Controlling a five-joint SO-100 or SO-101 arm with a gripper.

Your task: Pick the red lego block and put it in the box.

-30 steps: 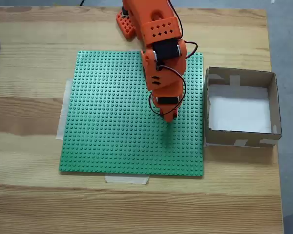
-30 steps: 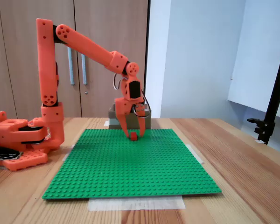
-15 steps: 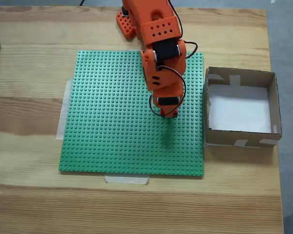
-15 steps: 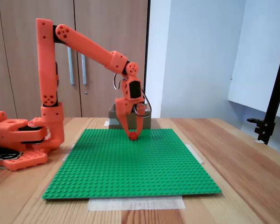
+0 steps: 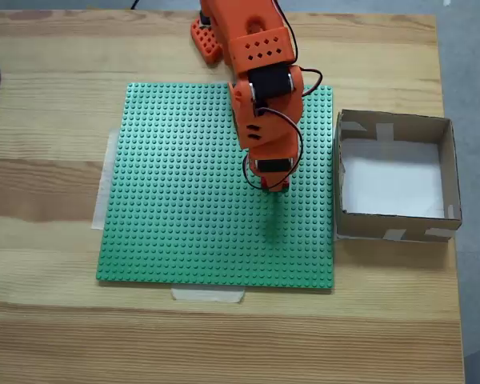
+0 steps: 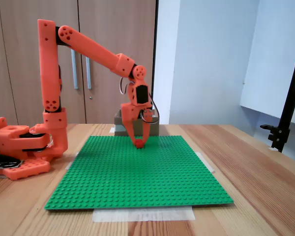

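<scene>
In the top-down fixed view, tape strips pin the green baseplate (image 5: 184,200) to the wooden surface (image 5: 48,96), likely so it cannot slide. Right of the plate's middle the arm points its pincer (image 5: 276,189) straight down, fingers pinching the red lego block (image 6: 139,142), which in the side-on fixed view still sits on the studs, not yet lifted. Further right, just beside the plate's edge, the box (image 5: 450,168) sits open-topped, ready to receive it.

A wooden table (image 5: 48,336) carries a green baseplate (image 5: 184,200), taped down. Just right of the baseplate stands the box (image 5: 396,232); the arm base (image 6: 19,147) sits behind the baseplate.
</scene>
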